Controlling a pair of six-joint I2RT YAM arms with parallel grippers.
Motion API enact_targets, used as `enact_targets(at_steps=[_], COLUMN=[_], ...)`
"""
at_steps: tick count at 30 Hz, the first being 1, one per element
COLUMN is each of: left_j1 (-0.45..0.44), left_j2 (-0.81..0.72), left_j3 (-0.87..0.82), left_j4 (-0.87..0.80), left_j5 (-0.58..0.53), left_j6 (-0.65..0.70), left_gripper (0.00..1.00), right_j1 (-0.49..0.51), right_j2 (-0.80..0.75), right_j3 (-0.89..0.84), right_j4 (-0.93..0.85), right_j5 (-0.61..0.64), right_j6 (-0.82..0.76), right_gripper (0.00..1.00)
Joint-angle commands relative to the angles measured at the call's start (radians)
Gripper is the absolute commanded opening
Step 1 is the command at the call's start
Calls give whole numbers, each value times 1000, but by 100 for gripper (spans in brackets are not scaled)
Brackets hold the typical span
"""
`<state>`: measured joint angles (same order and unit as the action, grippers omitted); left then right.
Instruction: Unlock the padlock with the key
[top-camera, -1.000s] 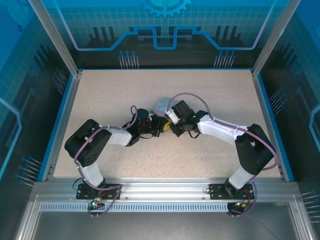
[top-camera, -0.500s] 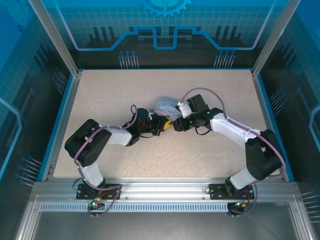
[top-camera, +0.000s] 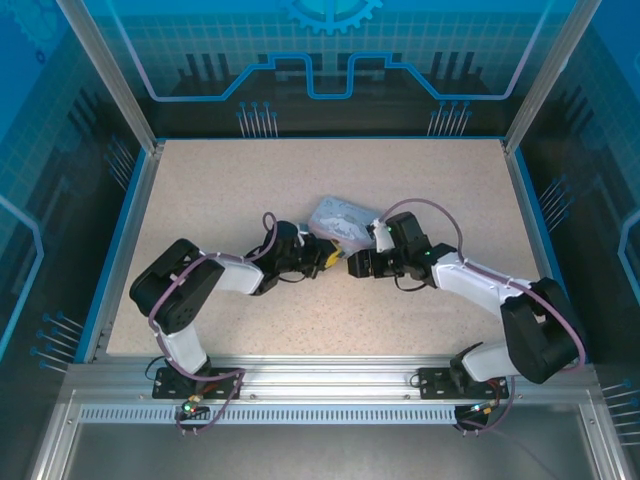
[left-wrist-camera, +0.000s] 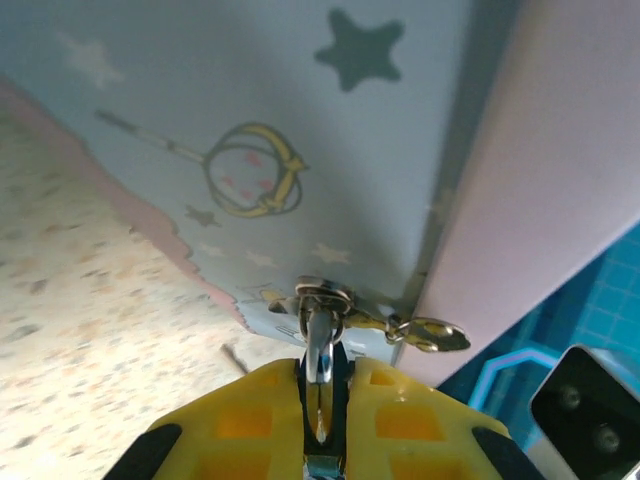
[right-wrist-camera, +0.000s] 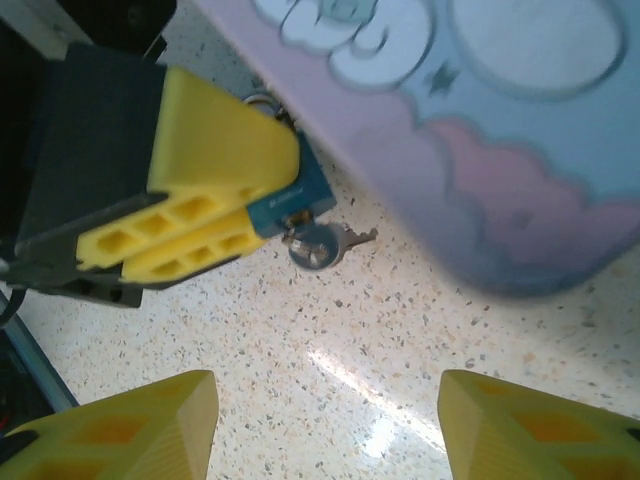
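My left gripper (left-wrist-camera: 325, 372) is shut on the padlock (left-wrist-camera: 319, 345), whose silver shackle runs up between the yellow fingers to the clasp of the pale blue tin (left-wrist-camera: 300, 120). In the right wrist view the padlock's blue body (right-wrist-camera: 298, 197) sticks out of the left gripper's fingers (right-wrist-camera: 200, 190). The key (right-wrist-camera: 318, 244) hangs at the padlock's end just above the table. I cannot tell whether it sits in the keyhole. My right gripper (right-wrist-camera: 328, 405) stands open a short way from the key, nothing between its fingers. From above, the left gripper (top-camera: 326, 258) and the right gripper (top-camera: 352, 266) face each other.
The cartoon-printed tin (top-camera: 340, 214) lies just behind both grippers at the middle of the speckled table (top-camera: 250, 180). A blue rim and dark, blue-patterned walls (top-camera: 140, 200) enclose the table.
The right gripper has opened and drawn back to the right, away from the key and the left gripper. The left gripper has kept its grip and place.
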<state>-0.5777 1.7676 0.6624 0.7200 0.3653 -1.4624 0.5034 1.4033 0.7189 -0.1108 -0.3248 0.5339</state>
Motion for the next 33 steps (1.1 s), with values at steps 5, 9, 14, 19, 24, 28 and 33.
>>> enact_targets(at_steps=[5, 9, 14, 19, 24, 28, 33], left_j1=[-50, -80, -88, -86, -76, -55, -18], left_j2=[23, 63, 60, -20, -121, -240, -454], left_j3=[-96, -114, -162, -219, -276, -295, -234], left_j4=[75, 144, 206, 182, 173, 85, -225], left_j5=[40, 41, 26, 0, -17, -19, -55], left_j6=[52, 43, 36, 77, 97, 132, 256], left_gripper=[0, 2, 25, 50, 61, 65, 70], right_j1=[50, 58, 52, 37, 22, -7, -51], right_j2=[51, 81, 74, 107, 177, 241, 333], right_j3=[-73, -74, -56, 2, 74, 135, 246], right_j4=[233, 248, 221, 211, 203, 213, 218], right_j5=[64, 103, 169, 172, 164, 154, 130], right_j6=[224, 260, 272, 275, 274, 278, 272], right_gripper=[62, 62, 62, 63, 64, 64, 65])
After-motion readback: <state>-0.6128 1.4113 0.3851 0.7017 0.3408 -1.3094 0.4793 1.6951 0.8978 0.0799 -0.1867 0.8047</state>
